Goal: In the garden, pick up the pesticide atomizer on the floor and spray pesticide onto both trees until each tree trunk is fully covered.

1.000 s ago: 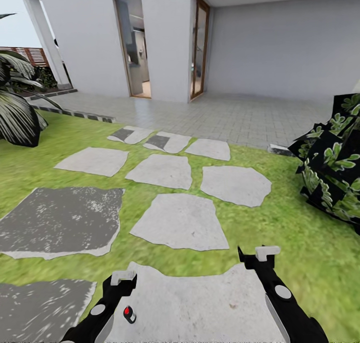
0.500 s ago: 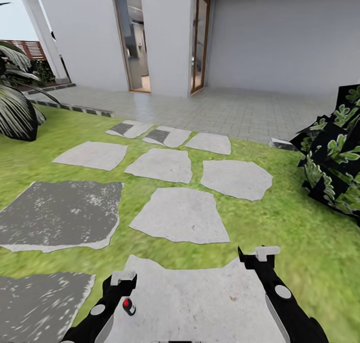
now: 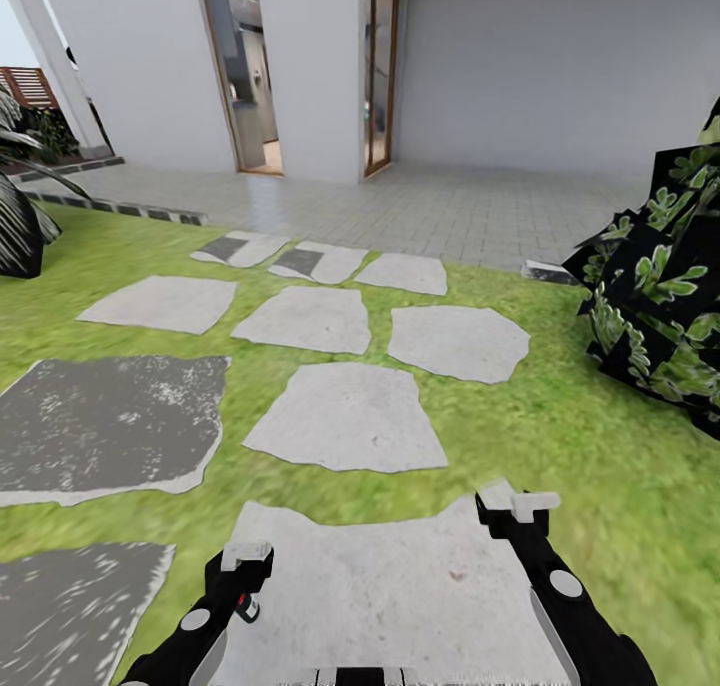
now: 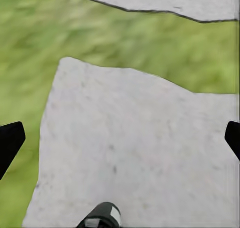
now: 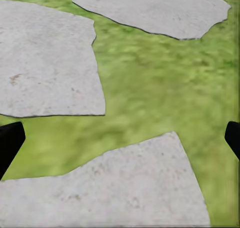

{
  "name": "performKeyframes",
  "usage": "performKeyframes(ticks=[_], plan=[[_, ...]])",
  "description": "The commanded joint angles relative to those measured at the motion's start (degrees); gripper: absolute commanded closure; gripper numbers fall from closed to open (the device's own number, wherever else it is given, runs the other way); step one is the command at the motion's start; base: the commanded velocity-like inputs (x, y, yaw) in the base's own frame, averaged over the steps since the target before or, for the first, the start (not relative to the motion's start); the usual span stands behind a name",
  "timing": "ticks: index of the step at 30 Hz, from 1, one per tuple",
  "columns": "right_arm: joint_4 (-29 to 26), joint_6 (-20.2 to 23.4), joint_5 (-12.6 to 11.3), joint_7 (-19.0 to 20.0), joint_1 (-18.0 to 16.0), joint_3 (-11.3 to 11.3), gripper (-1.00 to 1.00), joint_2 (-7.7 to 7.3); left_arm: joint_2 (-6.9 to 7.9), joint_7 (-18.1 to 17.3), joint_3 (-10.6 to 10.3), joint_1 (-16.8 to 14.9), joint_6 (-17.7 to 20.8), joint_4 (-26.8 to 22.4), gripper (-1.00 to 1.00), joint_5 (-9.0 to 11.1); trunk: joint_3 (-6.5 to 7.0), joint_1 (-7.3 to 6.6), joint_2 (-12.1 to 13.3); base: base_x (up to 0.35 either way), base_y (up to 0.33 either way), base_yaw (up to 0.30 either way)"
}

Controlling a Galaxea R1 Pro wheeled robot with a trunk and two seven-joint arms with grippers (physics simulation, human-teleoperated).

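Here both claws hang open over stepping stones [image 3: 345, 418].

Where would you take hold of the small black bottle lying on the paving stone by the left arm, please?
Probably across its black body, coming down from above: the bottle lies low on the flat stone beside the left gripper, with its pale end best left free. Its exact lie is hard to tell.

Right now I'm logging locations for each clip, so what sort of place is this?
Most likely a home garden or backyard: a green lawn set with flat grey stepping stones, a white house with a paved patio behind, and a leafy bush.
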Motion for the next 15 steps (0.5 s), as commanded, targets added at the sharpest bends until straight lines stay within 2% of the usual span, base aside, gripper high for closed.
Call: performKeyframes(ticks=[1, 4, 9, 15], plan=[[0.0, 0.0, 0.0, 0.0, 0.0, 0.0, -1.0, 0.0, 0.0, 0.0, 0.0, 0.0, 0.0, 0.0, -1.0, 0.0, -0.31, 0.03, 0.0, 0.0, 0.0, -0.152], [0.0, 0.0, 0.0, -0.1, 0.0, 0.0, -1.0, 0.13, 0.06, 0.0, 0.0, 0.0, 0.0, 0.0, -1.0, 0.0, -1.24, 0.11, -0.1, 0.0, 0.0, -0.071], [0.0, 0.0, 0.0, -0.1, 0.0, 0.0, -1.0, 0.17, 0.09, 0.0, 0.0, 0.0, 0.0, 0.1, -1.0, 0.0, -2.71, 0.24, -0.1, 0.0, 0.0, 0.029], [0.0, -0.1, 0.0, -0.1, 0.0, 0.0, -1.0, 0.17, 0.09, -0.1, 0.0, 0.5, -0.6, 0.1, -1.0, 0.0, -2.75, 0.24, -0.1, 0.0, 0.0, 0.004]])
